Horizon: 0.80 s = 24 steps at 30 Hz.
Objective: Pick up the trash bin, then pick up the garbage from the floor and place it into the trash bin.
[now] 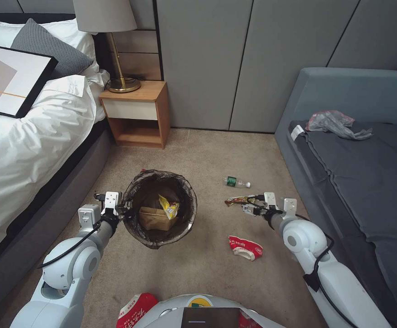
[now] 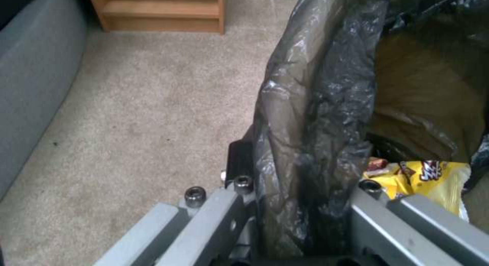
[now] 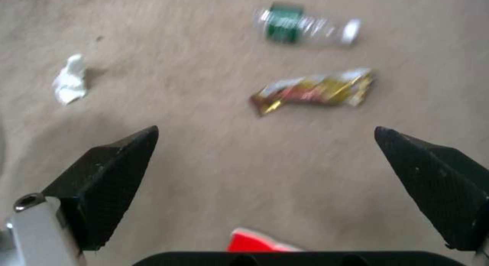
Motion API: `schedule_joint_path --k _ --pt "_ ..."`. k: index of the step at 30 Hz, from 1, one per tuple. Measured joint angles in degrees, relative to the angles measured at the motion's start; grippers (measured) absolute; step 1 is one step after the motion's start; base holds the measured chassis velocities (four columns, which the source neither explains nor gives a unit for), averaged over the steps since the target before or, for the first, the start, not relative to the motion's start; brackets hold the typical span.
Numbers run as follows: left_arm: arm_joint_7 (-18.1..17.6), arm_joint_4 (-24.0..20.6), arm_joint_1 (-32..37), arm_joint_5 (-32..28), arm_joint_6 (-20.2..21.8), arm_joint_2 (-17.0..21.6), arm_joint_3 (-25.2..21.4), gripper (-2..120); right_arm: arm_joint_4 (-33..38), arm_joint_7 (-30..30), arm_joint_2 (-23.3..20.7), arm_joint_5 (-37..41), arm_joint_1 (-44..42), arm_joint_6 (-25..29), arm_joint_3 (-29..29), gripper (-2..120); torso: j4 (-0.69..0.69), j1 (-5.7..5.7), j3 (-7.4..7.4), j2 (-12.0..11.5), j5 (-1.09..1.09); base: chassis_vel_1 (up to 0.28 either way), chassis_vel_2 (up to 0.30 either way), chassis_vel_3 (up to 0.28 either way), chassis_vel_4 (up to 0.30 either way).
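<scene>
Currently, the left gripper (image 1: 124,210) was clamped on the bag-lined rim of the trash bin (image 1: 160,207), with one finger outside the black liner and the other inside it, as the left wrist view confirmed (image 2: 305,220). The bin was held over the beige carpet (image 1: 198,269) between the bed (image 1: 21,136) and the sofa (image 1: 358,182). Inside the bin lay a tan paper bag (image 1: 155,218) and a yellow wrapper (image 1: 170,207). The right gripper (image 1: 248,207) hung low over the carpet with its two black fingers (image 3: 109,182) spread wide apart and nothing between them. Just ahead of it lay a gold-and-red snack wrapper (image 3: 313,90), and beyond that a clear bottle (image 3: 305,27) with a green label. A white tissue (image 3: 70,79) lay apart from them. A red-and-white snack bag (image 1: 245,247) lay on the carpet nearer the robot, and another red bag (image 1: 137,310) lay close to its base.
</scene>
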Motion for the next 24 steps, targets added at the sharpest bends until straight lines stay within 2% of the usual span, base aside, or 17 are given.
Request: schedule_joint_path --k 3,5,9,12,24 --pt "-0.10 0.00 0.03 0.14 0.00 -0.56 -0.22 0 -3.10 1.87 -3.80 9.35 3.12 -1.54 -4.03 100 -0.02 0.00 0.00 0.00 0.01 0.000 0.000 0.000 0.000" --pt "-0.11 0.00 0.08 0.17 0.00 -0.79 -0.35 0 -4.49 2.63 -4.20 10.85 3.71 -1.53 -5.60 100 -0.01 0.00 0.00 0.00 0.01 0.000 0.000 0.000 0.000" --pt "-0.14 0.04 0.27 0.27 0.00 -1.04 -0.65 0 -6.99 1.60 -5.66 9.33 3.97 -1.32 -8.70 100 -0.03 0.00 0.00 0.00 0.02 0.000 0.000 0.000 0.000" --pt "-0.13 0.21 0.43 0.52 0.00 -1.61 -0.73 0 -10.12 -0.83 -8.93 6.61 5.09 -0.94 -12.90 100 -0.02 0.00 0.00 0.00 0.01 0.000 0.000 0.000 0.000" --pt "-0.09 1.56 -0.56 0.70 0.00 -2.16 -0.36 0 -13.40 -5.14 -11.56 -3.36 4.01 -0.57 -18.12 100 -0.02 0.00 0.00 0.00 0.00 0.000 0.000 0.000 0.000"
